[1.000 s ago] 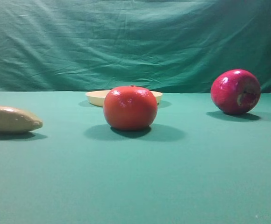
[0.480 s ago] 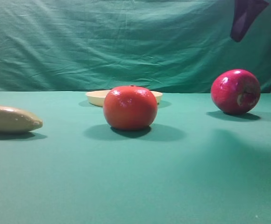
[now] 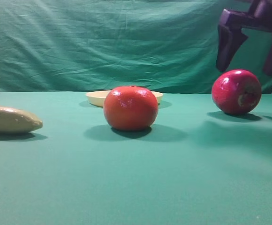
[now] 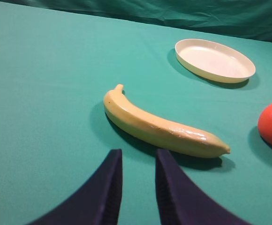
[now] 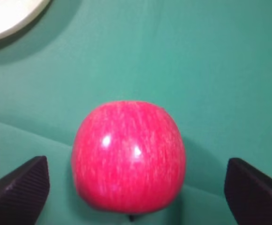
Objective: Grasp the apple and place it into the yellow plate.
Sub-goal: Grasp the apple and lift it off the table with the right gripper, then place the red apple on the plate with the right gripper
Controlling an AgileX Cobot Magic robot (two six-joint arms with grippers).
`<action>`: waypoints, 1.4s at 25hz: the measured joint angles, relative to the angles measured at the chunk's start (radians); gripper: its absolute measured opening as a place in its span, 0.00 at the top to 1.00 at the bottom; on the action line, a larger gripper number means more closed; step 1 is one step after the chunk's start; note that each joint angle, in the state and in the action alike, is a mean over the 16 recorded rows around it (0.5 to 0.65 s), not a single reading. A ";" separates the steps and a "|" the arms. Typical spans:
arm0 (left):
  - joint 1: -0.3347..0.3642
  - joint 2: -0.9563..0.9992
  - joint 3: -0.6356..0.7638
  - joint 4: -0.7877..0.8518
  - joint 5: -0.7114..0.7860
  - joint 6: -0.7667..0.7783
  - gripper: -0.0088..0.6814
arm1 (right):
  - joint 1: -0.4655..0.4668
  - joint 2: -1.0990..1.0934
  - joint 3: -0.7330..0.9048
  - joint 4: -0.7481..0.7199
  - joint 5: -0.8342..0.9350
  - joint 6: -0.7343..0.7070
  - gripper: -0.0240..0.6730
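The apple (image 3: pixel 236 92) sits on the green tabletop (image 3: pixel 136 178) toward its right edge, lying tilted so the pale stem dimple faces sideways rather than up. The right gripper (image 3: pixel 251 47) hangs just above it with its jaws spread wide and nothing between them, one finger to each side of the fruit. That spread makes sense: in the right wrist view the apple (image 5: pixel 128 157) lies centred between the two dark fingertips (image 5: pixel 16 192), with bare cloth on both sides, so the jaws look set to straddle it on a straight descent. No contact shows yet.

The yellow plate (image 3: pixel 98 98) rests farther back near the middle of the tabletop, half hidden behind the orange-red fruit (image 3: pixel 130 108), which stands in front of it. The plate looks empty in the left wrist view, so the placing is not done. The carry to it will probably need to clear that fruit.

The banana (image 4: pixel 159 125) lies toward the left edge, well apart from the apple. The left gripper (image 4: pixel 137 176) hovers near it, jaws only narrowly parted and holding nothing, seemingly parked out of the way.
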 joint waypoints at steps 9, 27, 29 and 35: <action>0.000 0.000 0.000 0.000 0.000 0.000 0.76 | 0.000 0.059 -0.019 0.010 -0.026 -0.025 0.13; 0.000 0.000 0.000 0.000 0.000 0.000 0.76 | 0.141 0.144 -0.439 0.036 0.098 -0.102 0.21; 0.000 0.000 0.000 0.000 0.000 0.000 0.76 | 0.166 0.182 -0.504 0.037 0.118 -0.112 0.22; 0.000 0.000 0.000 0.000 0.000 0.000 0.76 | 0.214 0.318 -0.685 0.037 0.167 -0.131 0.22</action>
